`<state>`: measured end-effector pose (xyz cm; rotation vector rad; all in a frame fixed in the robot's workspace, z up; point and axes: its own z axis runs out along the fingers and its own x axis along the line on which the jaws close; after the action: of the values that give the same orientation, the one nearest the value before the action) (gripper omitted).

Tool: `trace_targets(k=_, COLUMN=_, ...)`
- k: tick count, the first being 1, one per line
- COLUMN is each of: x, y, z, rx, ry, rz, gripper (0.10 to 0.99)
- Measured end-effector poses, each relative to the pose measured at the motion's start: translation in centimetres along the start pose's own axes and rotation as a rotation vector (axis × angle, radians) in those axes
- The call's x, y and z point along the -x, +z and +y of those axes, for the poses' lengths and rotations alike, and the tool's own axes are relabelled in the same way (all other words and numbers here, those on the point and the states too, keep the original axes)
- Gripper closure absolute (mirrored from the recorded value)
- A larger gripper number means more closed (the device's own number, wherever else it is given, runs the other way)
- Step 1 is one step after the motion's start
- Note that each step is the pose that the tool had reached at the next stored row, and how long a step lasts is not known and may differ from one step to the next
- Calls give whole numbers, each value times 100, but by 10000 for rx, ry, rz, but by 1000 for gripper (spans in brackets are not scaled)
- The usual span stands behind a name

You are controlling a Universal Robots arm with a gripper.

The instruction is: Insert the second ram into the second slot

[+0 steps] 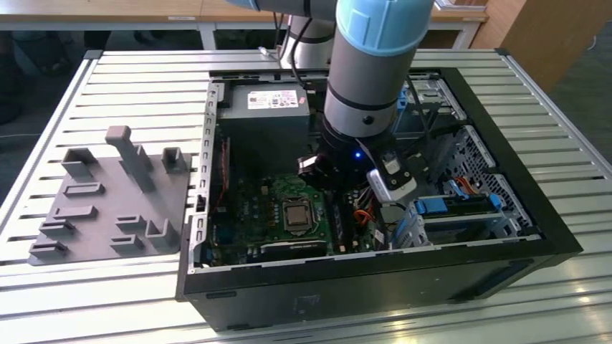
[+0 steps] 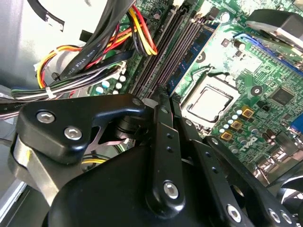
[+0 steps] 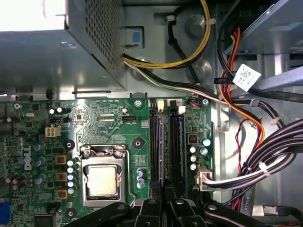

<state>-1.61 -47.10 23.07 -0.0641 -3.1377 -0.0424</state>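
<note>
Exterior view first: you see the arm (image 1: 368, 79) reaching down into the open case (image 1: 550, 229). The case lies on the slatted table (image 1: 143, 79), and a grey fixture (image 1: 105, 201) sits just beside it at the exterior view's left. The arm's lower end hangs over the board (image 1: 277, 208), just to the exterior view's right of the socket (image 1: 297, 213).

In both wrist views you find the gripper (image 3: 164, 195) (image 2: 164, 100) low over the slots (image 3: 168, 146) that run alongside the socket. The second ram (image 3: 161, 151) stands on edge in one of those slots, in line with the gripper, with its near end right at the gripper. In the second wrist view its dark-blue face (image 2: 191, 59) shows between the darker slots and the socket.

The gripper is not clamped on the second ram; you cannot tell whether the stick sits fully down. In the first wrist view another blue strip (image 3: 182, 151) runs along a slot farther from the socket. You cannot tell whether it is a stick or part of the slot. The cables (image 3: 265, 161) pass near the slots on the side away from the socket.
</note>
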Motion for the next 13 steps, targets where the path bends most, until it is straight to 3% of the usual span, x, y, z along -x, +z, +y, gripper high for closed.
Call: trace_targets(k=13, x=15, y=45, z=8, rx=11, ry=-197, rz=6, gripper=949)
